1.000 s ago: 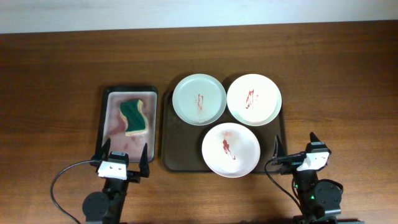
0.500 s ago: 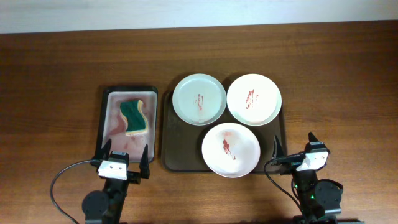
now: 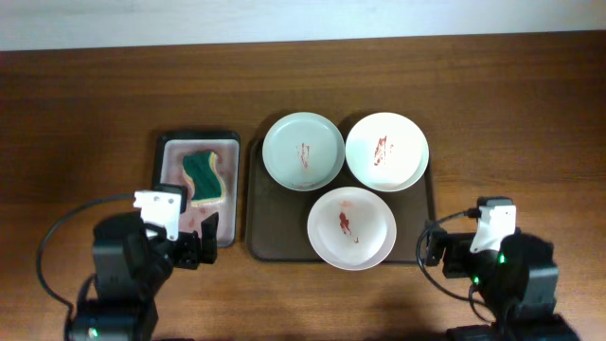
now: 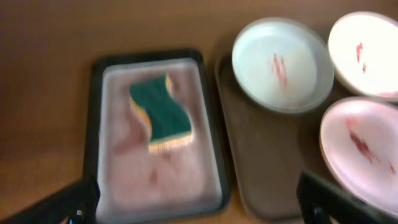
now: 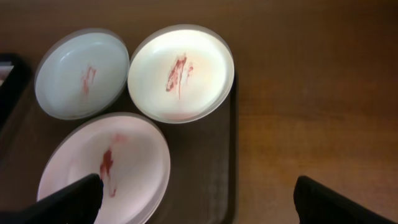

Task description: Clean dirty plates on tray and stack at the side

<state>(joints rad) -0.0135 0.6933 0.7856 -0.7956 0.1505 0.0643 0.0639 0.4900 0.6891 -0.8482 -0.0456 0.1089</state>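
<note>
Three plates lie on the dark brown tray (image 3: 260, 232): a pale green plate (image 3: 303, 152) at the back left, a white plate (image 3: 386, 152) at the back right, and a white plate (image 3: 351, 227) at the front. All have red streaks. The right wrist view shows them too: green (image 5: 81, 73), white (image 5: 180, 71), front (image 5: 106, 168). My left gripper (image 3: 185, 242) is open and empty over the front edge of the small black tray. My right gripper (image 3: 454, 251) is open and empty, just right of the brown tray's front right corner.
A small black-rimmed tray (image 3: 163, 180) with a pinkish inside holds a green and yellow sponge (image 3: 203, 177), left of the brown tray; both show blurred in the left wrist view, tray (image 4: 93, 124), sponge (image 4: 158, 112). Bare wood tabletop (image 3: 511, 142) lies to the right.
Both arms have lifted and tilted towards the table's middle; the left gripper now reaches the small tray's front edge. The plates and sponge have not moved.
</note>
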